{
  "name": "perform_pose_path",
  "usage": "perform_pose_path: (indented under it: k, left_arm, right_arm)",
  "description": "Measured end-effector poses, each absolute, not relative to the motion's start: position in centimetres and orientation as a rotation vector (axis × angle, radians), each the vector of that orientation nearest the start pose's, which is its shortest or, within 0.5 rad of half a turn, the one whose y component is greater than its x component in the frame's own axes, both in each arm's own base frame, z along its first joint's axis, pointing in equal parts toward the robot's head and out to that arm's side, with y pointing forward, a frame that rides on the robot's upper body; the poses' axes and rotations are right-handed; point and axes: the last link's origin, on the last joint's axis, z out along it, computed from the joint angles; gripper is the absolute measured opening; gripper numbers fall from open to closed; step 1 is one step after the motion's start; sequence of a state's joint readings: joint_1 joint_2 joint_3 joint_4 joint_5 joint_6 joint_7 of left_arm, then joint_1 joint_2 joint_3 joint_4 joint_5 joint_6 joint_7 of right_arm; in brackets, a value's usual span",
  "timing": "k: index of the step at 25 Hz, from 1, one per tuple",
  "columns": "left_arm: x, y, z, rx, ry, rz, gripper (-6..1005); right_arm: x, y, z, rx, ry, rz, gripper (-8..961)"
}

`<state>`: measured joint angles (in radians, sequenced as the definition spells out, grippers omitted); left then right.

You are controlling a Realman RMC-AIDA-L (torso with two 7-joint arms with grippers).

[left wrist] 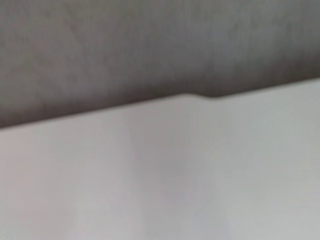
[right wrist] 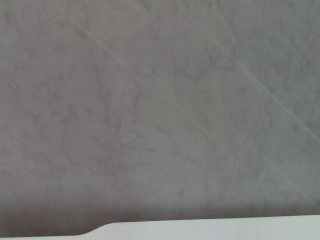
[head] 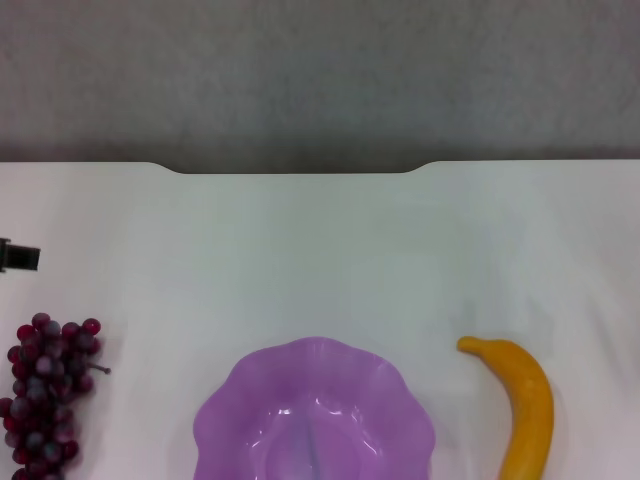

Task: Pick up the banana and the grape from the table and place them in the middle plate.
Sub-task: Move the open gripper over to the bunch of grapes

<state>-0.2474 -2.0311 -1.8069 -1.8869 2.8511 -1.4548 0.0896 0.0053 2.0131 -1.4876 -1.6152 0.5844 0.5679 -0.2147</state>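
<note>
In the head view the grape lies at the near left of the white table, a dark red-purple bunch partly cut off by the frame's edge. The light purple middle plate with a wavy rim sits at the near centre and holds nothing. To its right lies the yellow-orange banana, curved, its stem end pointing toward the plate. A small black part of my left gripper pokes in at the left edge, a little beyond the grape and apart from it. My right gripper is out of view.
The table's far edge has a shallow notch, with grey floor beyond it. The left wrist view shows only bare tabletop and floor. The right wrist view shows floor and a strip of table edge.
</note>
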Motion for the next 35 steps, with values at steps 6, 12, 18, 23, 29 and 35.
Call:
perform_pose_path:
  k: [6,12,18,23,29,35]
  left_arm:
    - [-22.3,32.8,10.1,-1.826,-1.233,0.247,840]
    - [-22.8,33.2,8.9,-1.838,-1.272,0.285,832]
    - [-23.5,33.3,8.5,-1.825,-1.311,0.309,824]
    - [-25.1,33.6,7.4,-1.819,-1.380,0.385,818]
    - [-25.9,34.0,6.7,-1.818,-1.408,0.419,810]
    - [-26.9,34.8,5.9,-1.814,-1.427,0.442,802]
  right_arm:
    - [26.8,33.8,9.6,-1.703,0.996,0.304,865]
    - [26.8,33.8,9.5,-1.705,0.996,0.303,863]
    - [26.8,33.8,9.6,-1.705,0.995,0.304,862]
    - [26.8,33.8,9.5,-1.706,0.995,0.304,861]
    - [26.8,33.8,9.5,-1.706,0.995,0.304,860]
    - [26.8,33.8,9.5,-1.708,0.996,0.303,858]
